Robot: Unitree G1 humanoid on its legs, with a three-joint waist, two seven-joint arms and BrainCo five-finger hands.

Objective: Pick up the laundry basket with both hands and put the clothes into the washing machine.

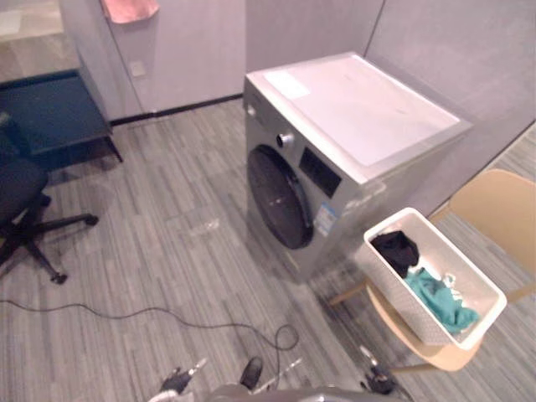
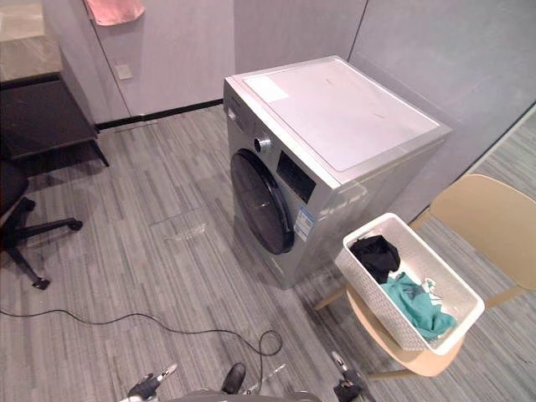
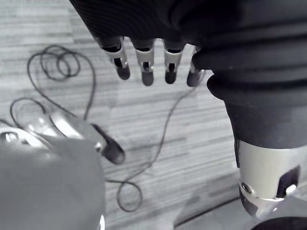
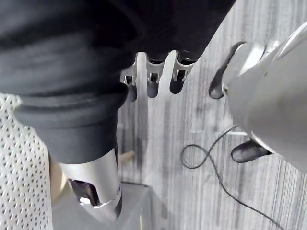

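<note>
Nearest to us, at the lower edge of the head views, the left robot hand (image 1: pixel 178 382) and the right robot hand (image 1: pixel 377 383) hang low over the grey striped floor (image 1: pixel 167 251). In the wrist views we see the fingers (image 3: pixel 145 67) of the left robot hand in a loose, straight row with the thumb apart, holding nothing. The fingers (image 4: pixel 152 79) of the right robot hand are equally relaxed and spread, also holding nothing, with the perforated white side of the laundry basket just beside that wrist.

Further out, on the robot's right, the white perforated laundry basket (image 2: pixel 377 295) rests on the seat of a tan chair (image 2: pixel 490 222), close beside the right hand. Inside it, a black garment (image 2: pixel 374 254) lies at the end nearest the washing machine. A teal garment (image 2: pixel 414 306) fills the middle and reaches towards the other end.

Beyond the basket stands the silver washing machine (image 1: pixel 352 109), with the chair just beside its front right corner. Its round dark door (image 1: pixel 276 197) is closed and faces the open floor.

Farther left we find a black office chair (image 1: pixel 21 201) and, behind it, a dark desk (image 1: pixel 50 113). A pink cloth (image 1: pixel 130 8) hangs on the grey partition wall (image 1: pixel 193 50) at the back.
</note>
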